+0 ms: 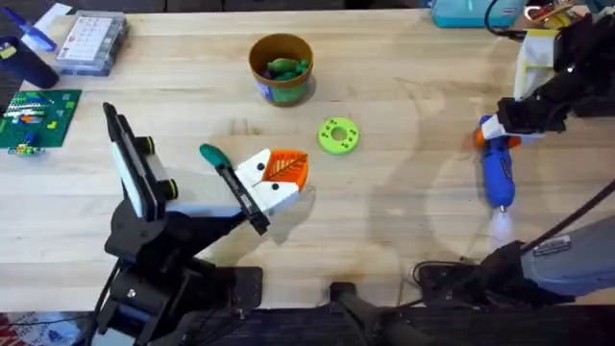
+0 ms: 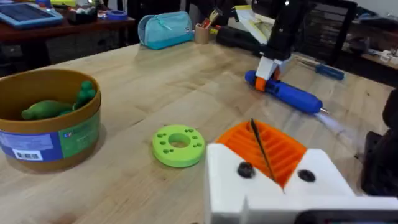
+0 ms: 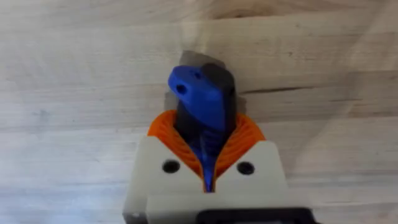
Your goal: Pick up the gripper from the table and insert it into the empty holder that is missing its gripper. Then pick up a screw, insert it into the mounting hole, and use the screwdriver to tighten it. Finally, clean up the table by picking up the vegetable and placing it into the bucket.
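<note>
The right gripper (image 1: 495, 135) clamps the screwdriver (image 1: 498, 173) at the table's (image 1: 404, 211) three o'clock. A green disc (image 1: 337, 135) lies centre; the bucket (image 1: 281, 69) at twelve holds a vegetable (image 1: 284, 67). The left gripper's (image 1: 279, 183) grip cannot be told.

A flat lime-green disc (image 1: 338, 135) with a ring of small holes lies on the wood near the middle. At the far left corner sits a clear plastic parts box (image 1: 90, 43), and just beside it a blue pen-like tool (image 1: 33, 36). Nearer along the left edge lies a green toy-brick baseplate (image 1: 36, 118). Towards the far right edge there is a light-blue zipped pouch (image 2: 165, 29) lying on its side, with a small brown cup of pens (image 2: 203, 31) just beside it. A blue-handled tool (image 2: 328, 71) lies further off.
</note>
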Controlling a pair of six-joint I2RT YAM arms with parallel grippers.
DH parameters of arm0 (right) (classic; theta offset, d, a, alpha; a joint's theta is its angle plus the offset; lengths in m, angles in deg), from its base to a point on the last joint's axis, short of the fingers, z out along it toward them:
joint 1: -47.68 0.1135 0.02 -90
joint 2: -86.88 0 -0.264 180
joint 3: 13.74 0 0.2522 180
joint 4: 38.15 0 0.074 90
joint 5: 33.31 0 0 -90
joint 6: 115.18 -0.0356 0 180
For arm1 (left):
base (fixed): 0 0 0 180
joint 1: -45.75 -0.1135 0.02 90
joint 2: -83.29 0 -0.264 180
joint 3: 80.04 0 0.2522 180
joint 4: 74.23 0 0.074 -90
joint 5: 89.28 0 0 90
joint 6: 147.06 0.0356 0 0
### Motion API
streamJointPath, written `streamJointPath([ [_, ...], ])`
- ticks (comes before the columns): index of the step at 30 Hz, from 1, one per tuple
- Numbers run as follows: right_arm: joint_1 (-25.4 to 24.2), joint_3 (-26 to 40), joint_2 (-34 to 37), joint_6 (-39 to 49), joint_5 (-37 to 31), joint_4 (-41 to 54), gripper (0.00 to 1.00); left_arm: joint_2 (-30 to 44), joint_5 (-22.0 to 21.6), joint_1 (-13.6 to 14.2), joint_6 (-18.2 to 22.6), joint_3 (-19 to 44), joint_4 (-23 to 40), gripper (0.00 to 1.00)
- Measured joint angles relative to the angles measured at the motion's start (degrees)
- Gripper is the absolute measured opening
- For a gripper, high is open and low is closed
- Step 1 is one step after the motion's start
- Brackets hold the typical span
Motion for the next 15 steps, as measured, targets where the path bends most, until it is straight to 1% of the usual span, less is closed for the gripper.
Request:
streamJointPath([
  [3,0.0,0.8,-0.22,0.0,0.07,1.16,0.027,0.0,0.0,0.0,0.0,0.0,0.01,0.017],
  [6,0.0,2.67,-2.09,0.0,0.1,2.63,0.027,0.0,0.0,0.0,0.0,0.0,0.01,0.017],
  [11,0.0,6.25,-9.44,-0.21,0.3,3.86,0.027,0.0,0.0,0.0,0.0,0.0,0.0,0.017],
  [15,0.0,7.19,-15.45,-1.29,0.31,3.92,0.027,0.0,0.0,0.0,0.0,0.0,0.01,0.017],
])
